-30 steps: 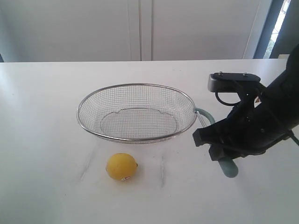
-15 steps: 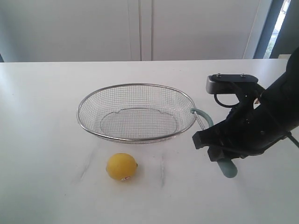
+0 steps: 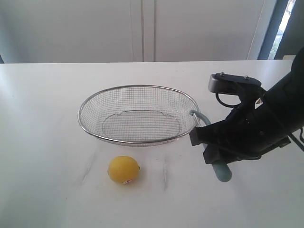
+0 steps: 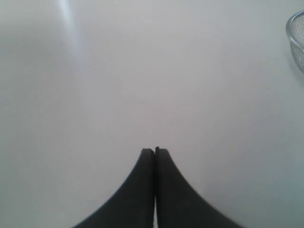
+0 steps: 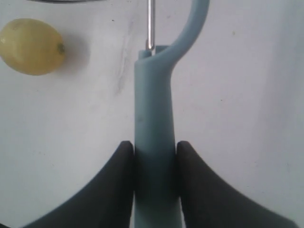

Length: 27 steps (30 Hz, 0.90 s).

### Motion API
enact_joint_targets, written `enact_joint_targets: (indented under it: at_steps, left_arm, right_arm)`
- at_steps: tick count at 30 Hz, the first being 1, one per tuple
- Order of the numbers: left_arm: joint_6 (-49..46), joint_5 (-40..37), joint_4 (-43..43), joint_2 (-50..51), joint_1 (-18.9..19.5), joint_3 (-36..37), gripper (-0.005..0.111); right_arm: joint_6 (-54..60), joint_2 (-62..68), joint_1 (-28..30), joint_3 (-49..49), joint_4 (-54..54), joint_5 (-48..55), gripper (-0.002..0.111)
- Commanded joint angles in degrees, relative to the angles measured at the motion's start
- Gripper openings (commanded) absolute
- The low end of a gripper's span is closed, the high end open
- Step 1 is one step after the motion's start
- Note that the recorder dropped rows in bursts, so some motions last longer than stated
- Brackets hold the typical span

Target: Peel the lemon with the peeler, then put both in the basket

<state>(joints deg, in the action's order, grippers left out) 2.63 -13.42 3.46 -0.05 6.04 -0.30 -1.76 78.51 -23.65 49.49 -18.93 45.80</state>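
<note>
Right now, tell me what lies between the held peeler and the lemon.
Only bare white table, with faint scuff marks, lies between the peeler in the right gripper and the lemon; the exterior and right wrist views both show it.

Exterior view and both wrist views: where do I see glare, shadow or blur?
Exterior view: soft, even daylight, the lemon throws only a faint shadow on the table. Left wrist view: a pale streak of glare on the table, the basket rim blurred. Right wrist view: the peeler is fairly sharp, the lemon slightly soft.
</note>
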Motion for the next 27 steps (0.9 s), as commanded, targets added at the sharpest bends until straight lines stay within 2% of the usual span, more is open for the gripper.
enact_joint_targets:
  at_steps: [1,7,10,21,24,27]
  left_arm:
    - [0.53,4.71,2.67,0.05,0.11,0.30,0.000]
    - [0.32,17.66,2.67,0.05,0.11,0.30,0.000]
    - [0.32,21.15,2.67,0.05,0.11,0.30,0.000]
    - [0.51,22.39,2.67,0.05,0.11,0.30,0.000]
    - [0.93,23.36,5.52,0.05,0.11,0.30,0.000]
    - [0.93,18.67,6.40,0.05,0.11,-1.78,0.000]
  right_arm:
    - [0.04,-0.58,0.35,-0.25,-2.05,-0.99,0.000]
    - [0.53,-0.58,0.35,-0.25,-2.05,-1.67,0.000]
    - [1.44,-0.58,0.35,-0.25,-2.05,-1.69,0.000]
    - [1.76,-0.58,0.35,-0.25,-2.05,-2.28,0.000]
    - [1.76,-0.58,0.35,-0.25,-2.05,-2.28,0.000]
    - [1.76,-0.58,0.35,-0.25,-2.17,-2.44,0.000]
